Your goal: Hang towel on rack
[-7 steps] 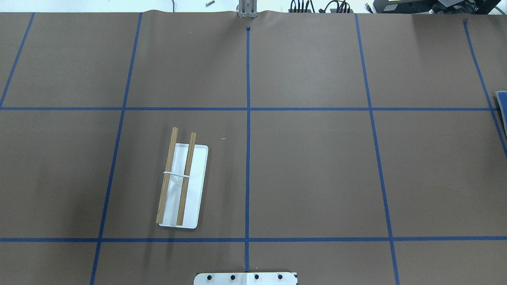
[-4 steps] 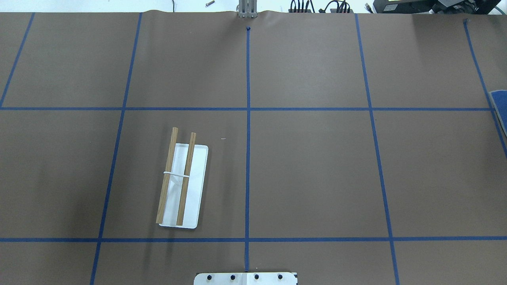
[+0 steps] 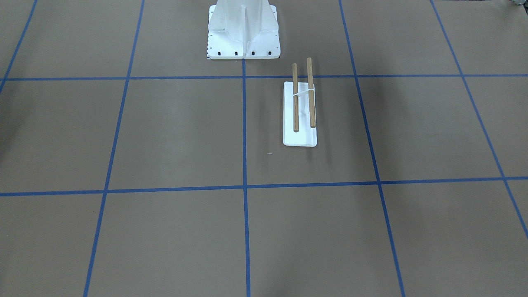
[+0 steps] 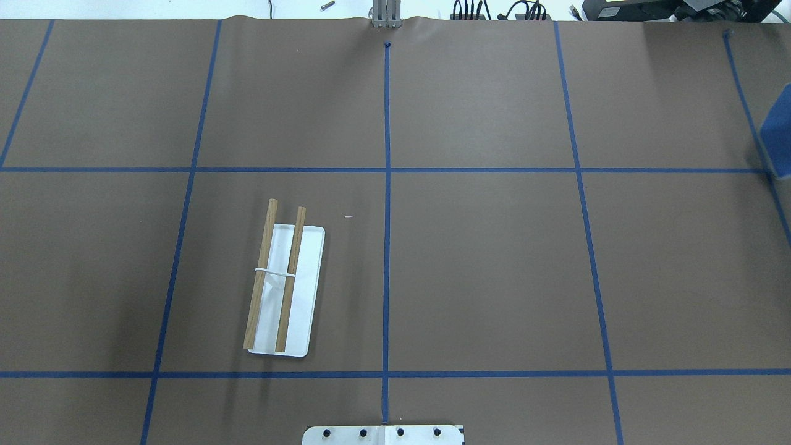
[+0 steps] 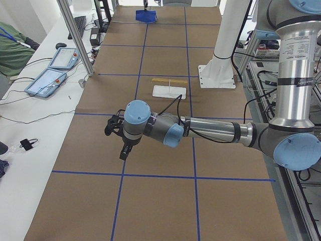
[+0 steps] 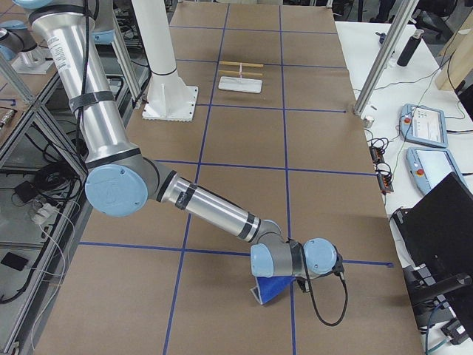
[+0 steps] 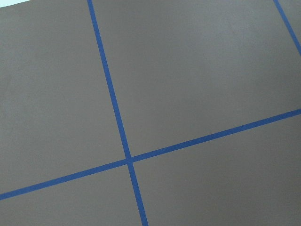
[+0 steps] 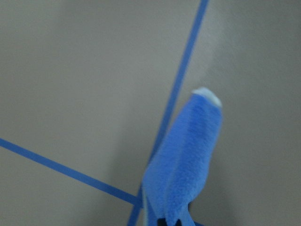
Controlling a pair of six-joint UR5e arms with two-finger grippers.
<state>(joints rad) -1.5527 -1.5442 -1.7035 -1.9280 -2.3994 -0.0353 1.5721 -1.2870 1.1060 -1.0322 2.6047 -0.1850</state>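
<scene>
Overhead exterior | step, as I judge it: carry | your right gripper (image 6: pixel 292 279) is clamped on the towel (image 4: pixel 777 131), held up at the table's 3 o'clock edge | the rack (image 4: pixel 278 278) bare, 8 o'clock of centre | next: sweep toward 8 o'clock, then drape over both dowels.

The rack (image 4: pixel 284 281) is standing in the lower left of the overhead view, with the white pedestal (image 4: pixel 383 434) sitting at bottom centre. Bare desk (image 4: pixel 494 266) is stretching between them and the towel (image 4: pixel 778 133) at the right edge.
</scene>
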